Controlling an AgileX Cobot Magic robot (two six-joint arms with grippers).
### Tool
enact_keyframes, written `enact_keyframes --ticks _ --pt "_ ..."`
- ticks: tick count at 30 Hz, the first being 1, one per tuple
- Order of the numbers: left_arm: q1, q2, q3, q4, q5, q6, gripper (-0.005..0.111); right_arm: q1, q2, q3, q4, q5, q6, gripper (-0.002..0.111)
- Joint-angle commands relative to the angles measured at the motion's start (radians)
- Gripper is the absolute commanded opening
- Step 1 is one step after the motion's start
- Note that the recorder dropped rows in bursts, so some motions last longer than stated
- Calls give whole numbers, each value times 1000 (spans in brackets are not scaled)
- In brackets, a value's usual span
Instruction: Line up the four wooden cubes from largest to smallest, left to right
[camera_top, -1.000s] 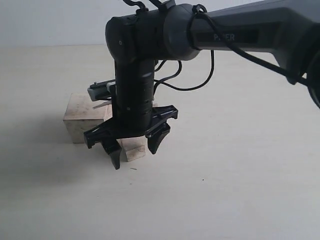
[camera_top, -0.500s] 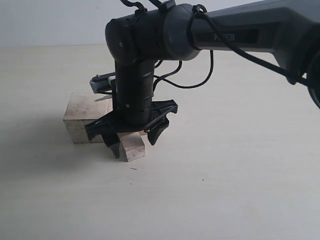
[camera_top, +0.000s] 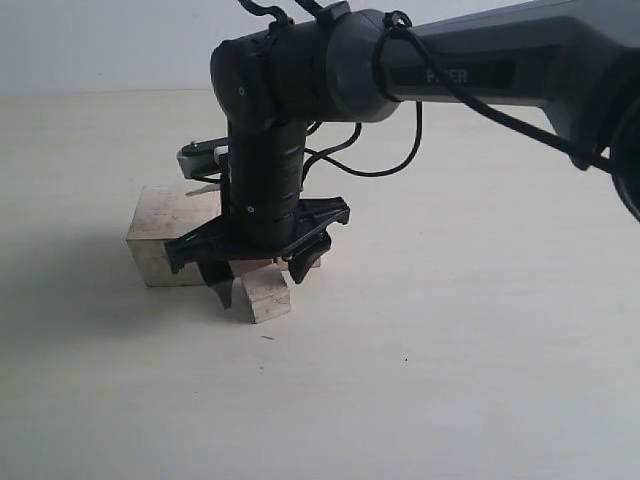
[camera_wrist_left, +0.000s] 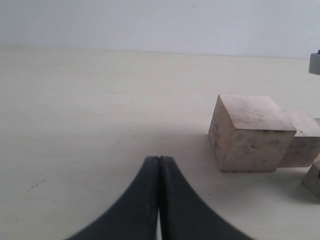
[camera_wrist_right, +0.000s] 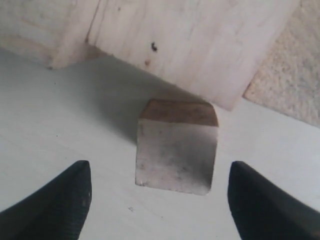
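Above the counter (camera_top: 450, 350), the left fingers (camera_wrist_left: 150, 200) are pressed together, short of the big cube (camera_top: 165, 235). Just right of it, the small cube (camera_top: 265, 297) sits between the right fingers (camera_wrist_right: 60, 205), spread wide around it, so that arm's nearer.

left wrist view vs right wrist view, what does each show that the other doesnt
Only left wrist: the left fingers shut together, and the big cube seen whole, a second cube beside it. Only right wrist: the right fingers spread wide either side of the small cube, not touching it. Both: pale wooden cubes on the table.
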Motion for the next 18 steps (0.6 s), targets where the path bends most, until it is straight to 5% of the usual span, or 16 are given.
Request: enact_keyframes --ticks 1,7,9,11,13,18 --pt "-7 -6 3 -1 -11 3 0 2 42 1 -2 -2 4 71" --pt "-7 -6 3 -1 -11 3 0 2 45 1 -17 -22 1 63" --pt "-7 -6 3 -1 -11 3 0 2 45 1 -29 -15 1 49" --pt "-7 -6 3 -1 -11 3 0 2 45 1 -35 44 -32 18" --pt "-7 -6 3 -1 -11 3 0 2 41 1 -35 117 -52 1" --pt "-7 -6 3 -1 -11 3 0 2 -80 1 17 143 -177 0"
